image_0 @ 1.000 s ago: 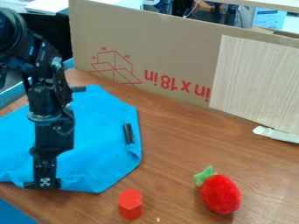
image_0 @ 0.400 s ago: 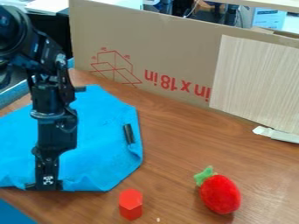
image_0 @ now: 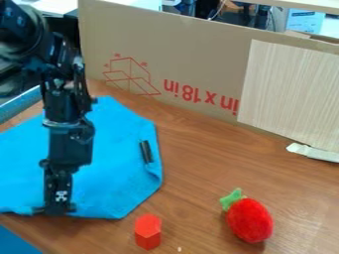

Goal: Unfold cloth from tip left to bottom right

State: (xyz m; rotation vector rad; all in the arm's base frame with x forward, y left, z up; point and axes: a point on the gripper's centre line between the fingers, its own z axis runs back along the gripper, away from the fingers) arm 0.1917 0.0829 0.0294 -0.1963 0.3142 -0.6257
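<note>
The gripper hangs upright at the lower left, low over the front edge of the blue cloth. It overlaps that edge, and the arm above covers part of the cloth. Spread over the left side of the table, the cloth has an angular outline, a folded-looking right edge and slight wrinkles near the gripper. How the gripper meets the fabric is hard to make out.
On the cloth's right part lies a small black piece. A red block stands on the wooden table, left of a red plush strawberry. Cardboard walls the back.
The gripper has shifted a little to the right along the cloth's front edge. The cloth's front corner has also slid slightly right, and its front edge has changed shape.
</note>
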